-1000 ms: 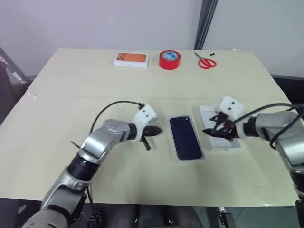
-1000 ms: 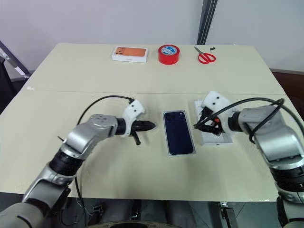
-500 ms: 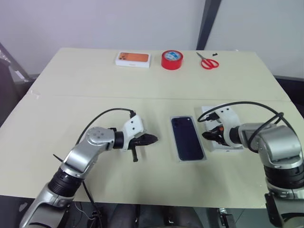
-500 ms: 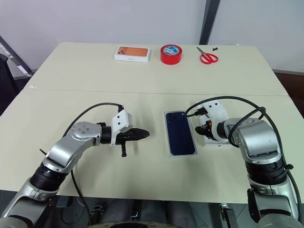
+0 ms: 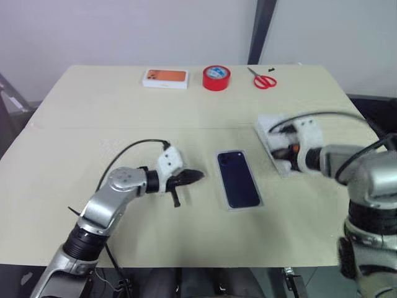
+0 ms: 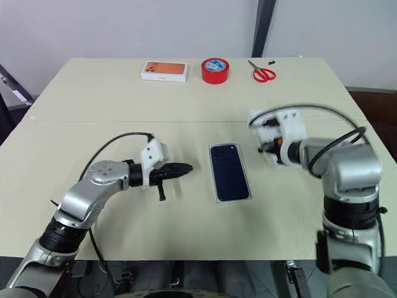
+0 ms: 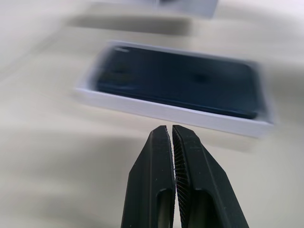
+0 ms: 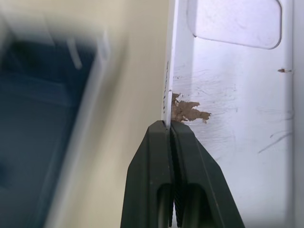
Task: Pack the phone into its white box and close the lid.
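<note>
The dark blue phone [image 5: 237,178] lies face down in the white box [image 5: 243,208] at the middle of the table. My left gripper [image 5: 197,175] is shut and empty, just left of the box and pointing at its long side [image 7: 166,111]. To the right, my right gripper [image 5: 284,153] is shut on the side wall of the white lid [image 5: 271,129]. The lid is held tilted above the table with its inside up. Its white inner face [image 8: 228,95] shows a rounded recess and a brown torn spot.
Along the far edge stand a white box with an orange phone picture [image 5: 165,77], a red tape roll [image 5: 216,77] and red scissors [image 5: 265,80]. Black cables loop over both arms.
My right gripper has shut on the lid's wall and lifted it off the table, away from me. The left gripper has drawn slightly left of the box. The camera shifted.
</note>
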{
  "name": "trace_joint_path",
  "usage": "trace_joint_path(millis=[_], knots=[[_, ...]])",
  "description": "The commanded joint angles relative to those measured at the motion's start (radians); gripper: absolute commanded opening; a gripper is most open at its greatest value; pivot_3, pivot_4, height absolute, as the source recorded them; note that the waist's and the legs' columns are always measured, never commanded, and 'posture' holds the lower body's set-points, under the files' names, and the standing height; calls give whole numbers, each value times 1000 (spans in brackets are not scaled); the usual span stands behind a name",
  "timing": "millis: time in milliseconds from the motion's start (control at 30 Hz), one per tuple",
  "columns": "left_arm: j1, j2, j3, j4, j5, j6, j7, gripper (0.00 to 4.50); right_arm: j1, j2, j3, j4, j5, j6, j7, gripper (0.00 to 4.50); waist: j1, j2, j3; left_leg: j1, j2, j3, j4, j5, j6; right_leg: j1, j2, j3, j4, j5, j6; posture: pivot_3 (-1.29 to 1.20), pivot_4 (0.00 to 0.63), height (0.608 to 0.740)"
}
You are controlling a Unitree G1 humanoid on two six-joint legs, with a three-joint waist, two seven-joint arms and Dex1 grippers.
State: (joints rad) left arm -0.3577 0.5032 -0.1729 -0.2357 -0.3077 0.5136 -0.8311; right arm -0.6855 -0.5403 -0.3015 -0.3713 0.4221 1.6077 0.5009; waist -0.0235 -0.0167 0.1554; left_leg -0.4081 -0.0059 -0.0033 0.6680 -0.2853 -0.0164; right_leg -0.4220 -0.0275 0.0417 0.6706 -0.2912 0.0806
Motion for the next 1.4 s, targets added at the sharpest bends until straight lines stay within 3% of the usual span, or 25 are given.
trace_joint_path(millis=[33,233,333,400,500,600,667,733,767,900,1100,1200,1367,1400], knots=[[-10,-1,114,54,-8,-27,66,194,-49,139,-132,-5,312,7,-17,64,4,-1,0,0,1,0,0,0,0,0,1,-1,0,0,0,0,150,733],[-40,-1,184,138,-6,-52,107,194,5,417,-135,97,898,7,-488,64,9,-1,0,-1,1,0,0,0,0,-1,-1,-1,1,0,0,0,150,733],[-33,18,177,125,2,-66,87,194,145,289,125,130,1449,-286,-911,64,13,-1,0,-3,0,0,0,0,0,-1,-3,-2,2,0,0,0,150,733],[-21,31,164,111,6,-70,71,194,205,268,205,114,1547,-400,-1030,64,4,-1,0,-4,-2,1,1,-1,1,-1,-6,-2,-1,0,0,0,150,733],[4,46,120,75,16,-70,44,194,275,277,226,106,1550,-485,-1148,64,-12,-1,0,-3,-2,2,2,0,2,-1,-5,-1,-2,0,0,0,150,733],[18,45,79,46,19,-58,22,194,287,299,206,108,1550,-535,-1242,1406,-21,-1,0,-2,-1,1,2,0,3,1,-4,-1,-1,0,0,0,150,733],[20,25,24,22,30,-55,16,194,240,257,197,116,1550,-527,-1251,2434,-22,-1,0,-1,-1,2,1,0,3,0,-3,-1,0,0,0,0,150,733],[8,1,-28,13,44,-49,16,194,173,135,207,138,1550,-482,-1211,3434,-20,0,0,-1,-1,2,2,0,3,0,-3,-1,0,0,0,0,150,733],[-3,-15,-59,13,55,-48,17,194,128,40,227,148,1550,-444,-1186,3434,-18,0,0,-2,-1,2,2,0,3,0,-3,-1,0,0,0,0,150,733],[-42,-87,-140,25,76,-40,23,194,23,-189,271,156,1398,-354,-1016,3434,-6,0,0,-2,0,1,1,0,3,1,-3,-1,-4,0,0,0,150,733],[-78,-154,-201,53,99,-41,29,194,-3,-403,414,55,872,-400,-624,3434,7,0,0,-2,1,2,0,0,4,1,0,-1,-3,0,0,0,150,733],[-84,-177,-164,44,65,-12,42,194,18,-478,500,8,648,-490,-447,2566,9,0,0,-2,1,2,1,0,4,1,-1,-1,-4,0,0,0,150,733],[-100,-211,-9,17,-21,103,134,194,59,-553,614,-57,343,-638,-231,41,9,0,0,-2,1,1,1,0,4,1,-1,-1,-4,0,0,0,150,733],[-110,-215,21,25,-22,127,170,194,68,-565,640,-64,280,-668,-201,41,10,0,0,-2,1,1,1,0,4,1,-1,-1,-4,0,0,0,150,733]])
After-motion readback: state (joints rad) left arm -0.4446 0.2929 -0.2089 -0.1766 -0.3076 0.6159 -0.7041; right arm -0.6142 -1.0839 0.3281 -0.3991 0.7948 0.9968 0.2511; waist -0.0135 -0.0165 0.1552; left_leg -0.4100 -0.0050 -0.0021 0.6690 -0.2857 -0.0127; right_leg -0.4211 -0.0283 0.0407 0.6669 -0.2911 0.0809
